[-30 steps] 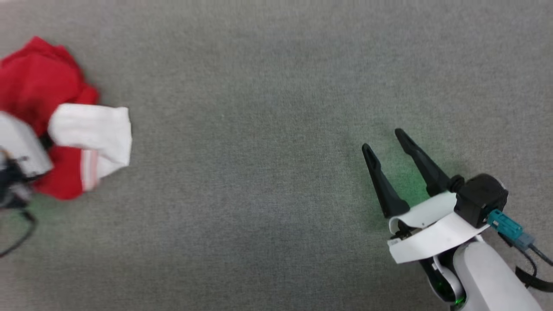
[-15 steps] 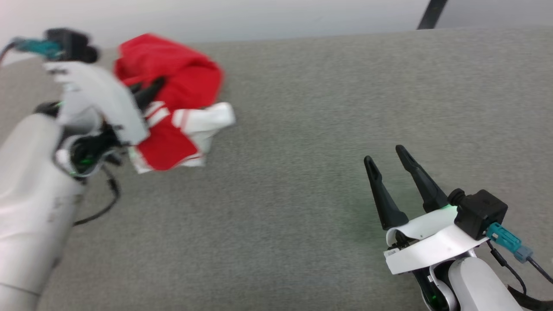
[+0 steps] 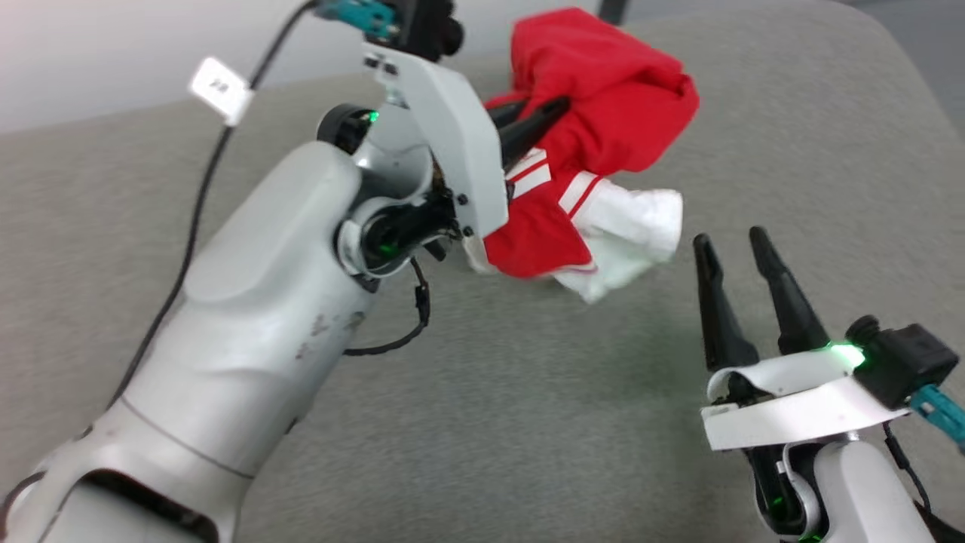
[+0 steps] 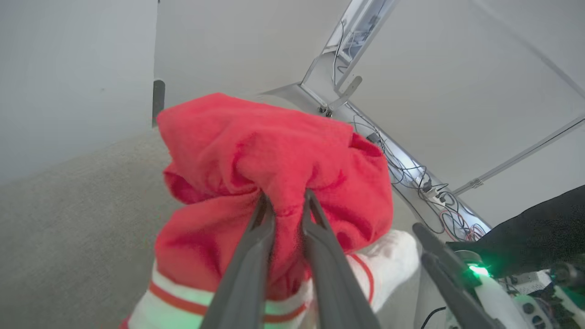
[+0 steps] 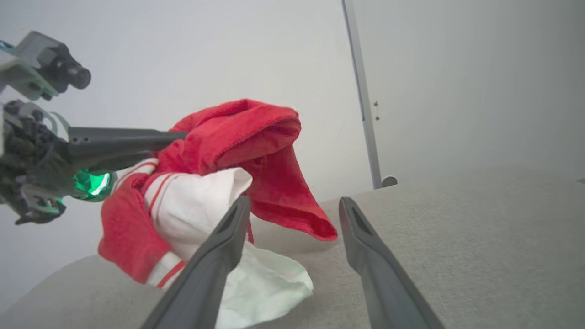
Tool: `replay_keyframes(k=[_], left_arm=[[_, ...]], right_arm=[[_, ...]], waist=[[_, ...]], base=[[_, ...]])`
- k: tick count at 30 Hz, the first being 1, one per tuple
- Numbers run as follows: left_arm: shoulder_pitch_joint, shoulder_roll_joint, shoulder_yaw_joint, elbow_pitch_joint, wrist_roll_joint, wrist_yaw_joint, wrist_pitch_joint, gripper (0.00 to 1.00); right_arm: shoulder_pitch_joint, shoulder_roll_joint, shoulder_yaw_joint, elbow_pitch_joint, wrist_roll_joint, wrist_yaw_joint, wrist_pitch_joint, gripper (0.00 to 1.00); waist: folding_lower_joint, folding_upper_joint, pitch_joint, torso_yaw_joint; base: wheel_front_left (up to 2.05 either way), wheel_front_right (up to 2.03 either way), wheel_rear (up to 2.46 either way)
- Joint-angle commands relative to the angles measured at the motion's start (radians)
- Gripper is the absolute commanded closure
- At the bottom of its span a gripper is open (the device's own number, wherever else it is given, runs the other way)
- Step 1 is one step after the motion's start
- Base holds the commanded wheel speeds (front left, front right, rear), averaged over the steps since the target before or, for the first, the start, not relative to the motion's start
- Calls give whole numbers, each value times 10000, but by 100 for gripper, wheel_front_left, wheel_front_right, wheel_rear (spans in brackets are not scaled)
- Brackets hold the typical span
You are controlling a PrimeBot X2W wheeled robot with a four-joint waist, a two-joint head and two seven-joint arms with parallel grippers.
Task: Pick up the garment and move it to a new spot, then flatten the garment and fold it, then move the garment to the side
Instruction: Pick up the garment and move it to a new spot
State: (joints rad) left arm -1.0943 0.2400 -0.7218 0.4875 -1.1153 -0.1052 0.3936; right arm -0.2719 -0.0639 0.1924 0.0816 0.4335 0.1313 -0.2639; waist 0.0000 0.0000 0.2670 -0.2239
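The garment (image 3: 603, 105) is a bunched red jersey with a white sleeve and red-white striped trim, hanging in the air over the grey surface. My left gripper (image 3: 558, 105) is shut on its red cloth, and the left wrist view has both fingers pinching a red fold of the garment (image 4: 274, 155). The lettering is hidden in the folds. My right gripper (image 3: 730, 240) stands open at the lower right, a little right of the white sleeve (image 3: 633, 226), with nothing between its fingers. From the right wrist, the garment (image 5: 237, 137) hangs just beyond my open right gripper (image 5: 295, 203).
The grey padded surface (image 3: 528, 422) spreads under both arms, with a rounded corner at the upper right (image 3: 874, 30). Pale walls stand behind it. A metal frame with cables (image 4: 411, 173) runs along the far side in the left wrist view.
My left arm has lifted the garment off the surface and carried it toward the right gripper. The head camera has turned, so the whole scene has shifted. The right gripper stays open.
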Motion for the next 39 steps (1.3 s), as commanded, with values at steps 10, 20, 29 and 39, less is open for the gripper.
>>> replay_keyframes(k=[10,20,29,39], left_arm=[[-941,-61,-695,3211,1263,56,-759,100],[-1695,102,-1897,5717,2606,-163,-1054,100],[-1643,-81,-2758,6544,2782,-253,-232,92],[-1696,-200,-3081,4911,1745,-267,-1619,0]], right_arm=[[-249,139,-274,-416,895,-10,0,0],[-308,141,-67,-493,1461,-10,0,0],[-486,139,1,-503,1529,-10,0,0],[-201,130,-94,-210,661,-10,0,0]], waist=[[0,0,1513,-2189],[0,0,1984,-2819],[0,0,2101,-2879],[0,0,1278,-1739]], base=[[0,0,0],[0,0,0],[0,0,0],[0,0,0]])
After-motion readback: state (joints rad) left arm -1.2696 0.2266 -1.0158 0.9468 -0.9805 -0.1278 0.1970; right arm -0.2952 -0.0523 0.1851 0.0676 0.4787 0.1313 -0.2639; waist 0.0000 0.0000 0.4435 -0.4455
